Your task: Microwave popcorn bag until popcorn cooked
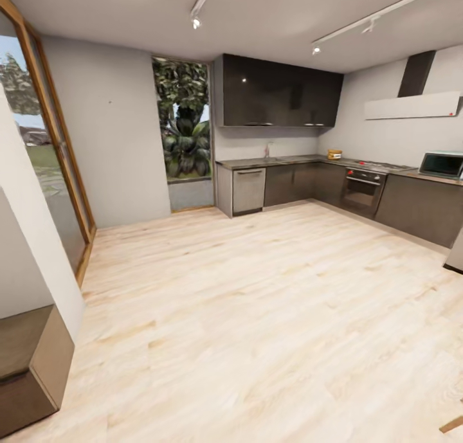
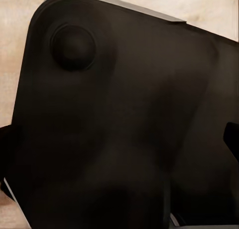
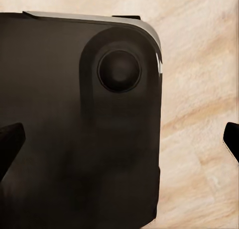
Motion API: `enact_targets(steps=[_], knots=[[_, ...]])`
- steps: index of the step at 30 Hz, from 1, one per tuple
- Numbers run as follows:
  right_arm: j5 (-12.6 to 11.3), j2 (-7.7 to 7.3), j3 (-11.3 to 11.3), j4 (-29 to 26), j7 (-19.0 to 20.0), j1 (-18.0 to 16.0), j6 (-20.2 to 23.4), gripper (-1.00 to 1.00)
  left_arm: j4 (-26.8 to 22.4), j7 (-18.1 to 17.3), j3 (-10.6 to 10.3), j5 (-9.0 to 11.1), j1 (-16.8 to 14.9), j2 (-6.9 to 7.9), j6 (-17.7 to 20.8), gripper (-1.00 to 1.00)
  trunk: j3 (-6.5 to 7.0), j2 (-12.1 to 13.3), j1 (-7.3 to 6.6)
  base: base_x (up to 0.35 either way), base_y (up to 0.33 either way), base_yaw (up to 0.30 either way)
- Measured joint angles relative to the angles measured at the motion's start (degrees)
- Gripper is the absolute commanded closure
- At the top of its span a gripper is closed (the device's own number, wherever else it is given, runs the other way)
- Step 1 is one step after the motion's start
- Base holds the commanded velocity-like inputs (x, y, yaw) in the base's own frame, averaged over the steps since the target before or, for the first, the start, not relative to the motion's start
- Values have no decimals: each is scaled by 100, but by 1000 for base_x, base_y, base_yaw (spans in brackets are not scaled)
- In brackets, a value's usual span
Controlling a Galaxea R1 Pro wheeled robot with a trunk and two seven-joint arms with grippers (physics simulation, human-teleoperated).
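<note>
Across the wooden floor [image 1: 257,314], far off to the front-right, the popcorn bag [image 1: 334,154] sits on the tabletop [image 1: 302,159], well left of the microwave [image 1: 442,164]; both grippers hang over the robot's dark base [image 2: 119,129], tips spread apart, holding nothing
</note>
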Motion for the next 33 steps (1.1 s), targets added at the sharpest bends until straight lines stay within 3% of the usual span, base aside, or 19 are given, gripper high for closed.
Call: enact_targets(steps=[15,33], knots=[[0,0,3,0,0,0,-1,-100,1,1,-1,0,0,4,6,-100,0,0,0,329,0,-7],[-8,8,-2,0,0,1,5,-100,-1,-1,-3,0,0,-4,0,-100,0,0,0,329,0,-270]])
